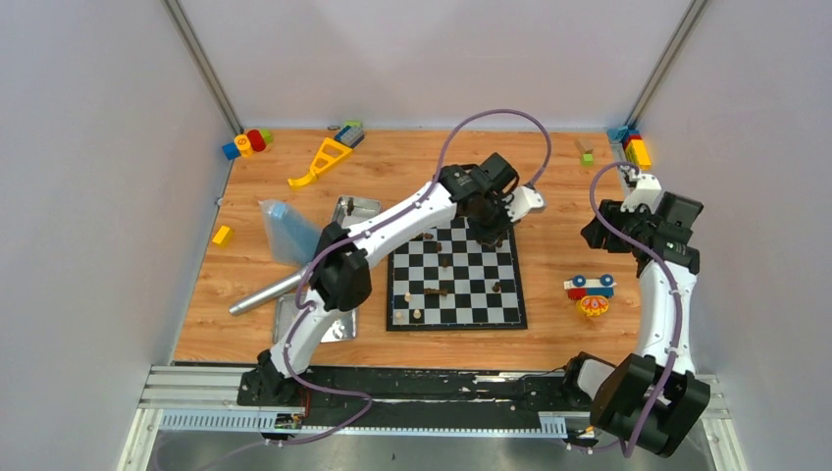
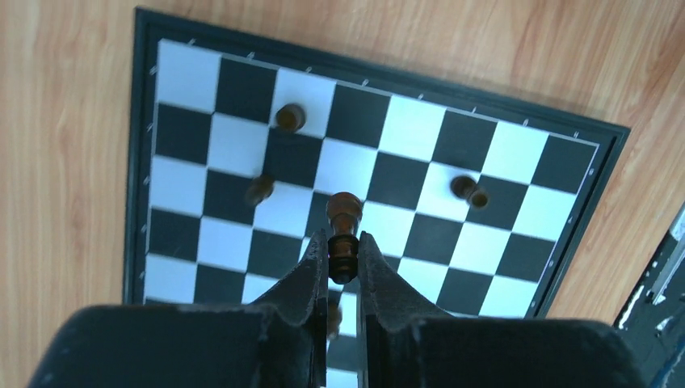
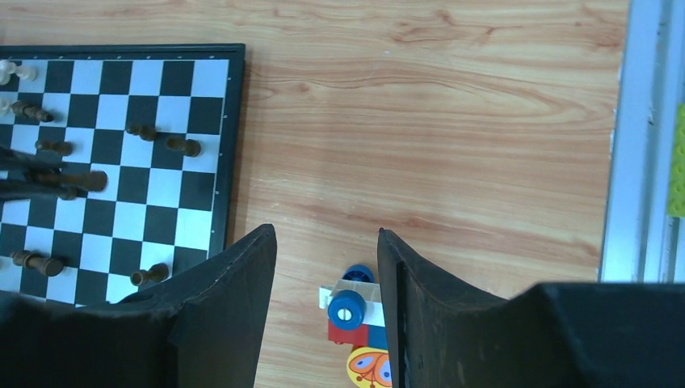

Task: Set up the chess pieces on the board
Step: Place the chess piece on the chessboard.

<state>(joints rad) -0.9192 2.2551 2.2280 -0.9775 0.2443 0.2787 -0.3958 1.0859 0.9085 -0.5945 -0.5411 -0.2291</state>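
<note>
**Left gripper holds a dark piece over the board; right gripper stands open beside it**

The left gripper (image 2: 343, 242) is clamped on a dark brown turned chess piece (image 2: 343, 220), fingers pinching its narrow stem while the rest sticks out past the fingertips. It hangs above the middle squares at the far end of the flat black-and-white checkered chessboard (image 2: 412, 121). The piece does not touch the surface.

Several more dark brown pieces (image 2: 290, 117) sit scattered on nearby squares, at least one lying on its side. In the top view, two pale cream pieces (image 1: 419, 314) stand near the board's near left corner, and a few dark ones lie around its centre.

The right gripper (image 3: 327, 238) has its jaws apart with nothing between them. It hovers over bare wood to the right of the board, above a small blue-wheeled red-and-white toy car (image 3: 349, 307).

Left of the board, a shiny rectangular metal tray (image 1: 367, 203) holds one small dark object, too small to identify. A second metal tray (image 1: 287, 319) lies nearer the arm bases, mostly hidden under the left arm, so its contents cannot be seen. A grey metal rod (image 1: 263, 293) and a pale blue plastic bag (image 1: 285, 228) rest beside the trays.
</note>
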